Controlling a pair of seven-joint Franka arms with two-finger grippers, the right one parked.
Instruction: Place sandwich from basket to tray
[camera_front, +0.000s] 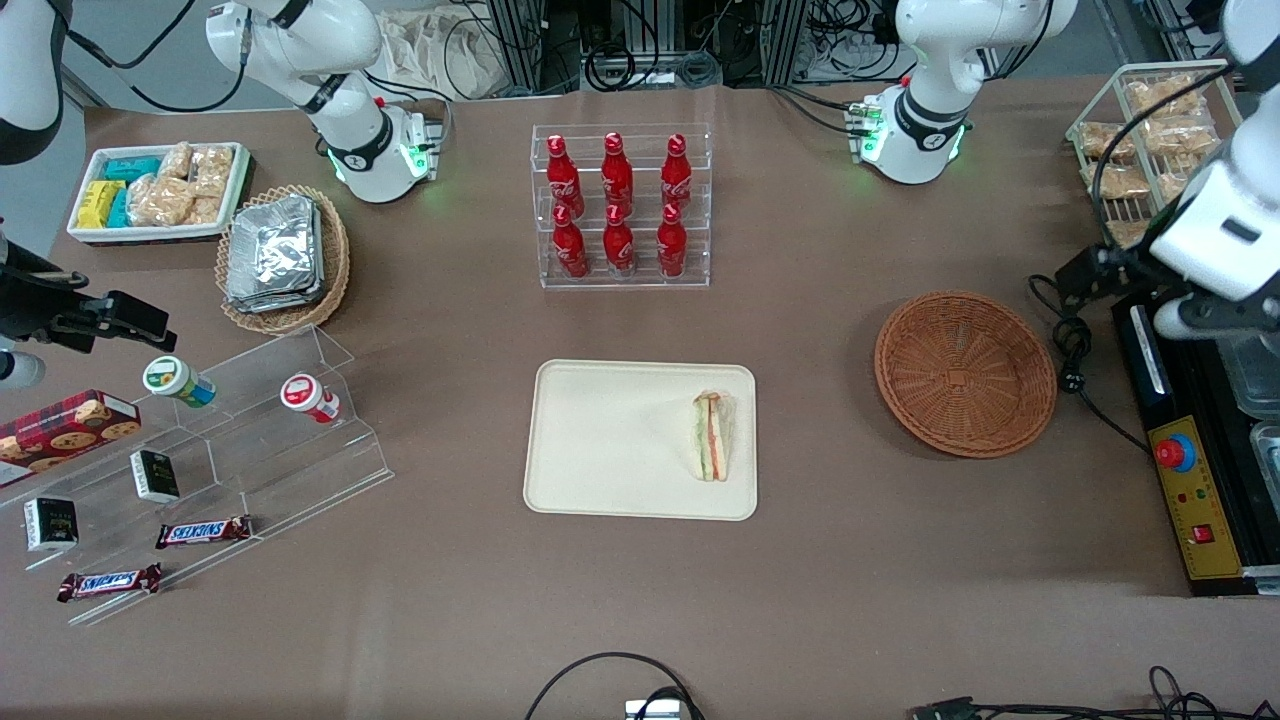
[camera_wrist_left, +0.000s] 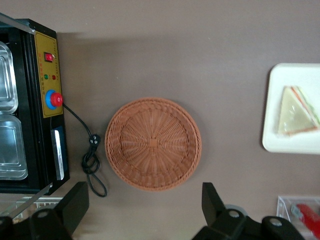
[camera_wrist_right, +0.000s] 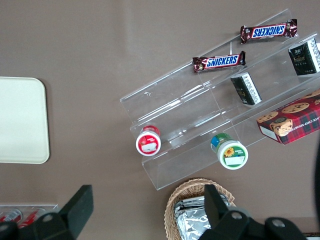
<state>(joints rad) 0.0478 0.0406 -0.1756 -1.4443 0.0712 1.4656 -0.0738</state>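
Note:
The sandwich (camera_front: 712, 435) (camera_wrist_left: 297, 111), a clear-wrapped white wedge with green and orange-red filling, lies on the cream tray (camera_front: 600, 440) (camera_wrist_left: 300, 75) near the tray's end that faces the basket. The reddish-brown wicker basket (camera_front: 965, 372) (camera_wrist_left: 153, 143) holds nothing. My gripper (camera_front: 1085, 275) (camera_wrist_left: 145, 200) hangs above the table beside the basket, toward the working arm's end, apart from both basket and tray. It is open, its black fingers (camera_wrist_left: 76, 200) spread wide with only bare table between them.
A black control box with a red button (camera_front: 1190, 480) and a looped cable (camera_front: 1075, 350) lie beside the basket. A rack of red bottles (camera_front: 620, 205) stands farther from the front camera than the tray. A wire rack of snack packs (camera_front: 1150, 140) stands near the working arm.

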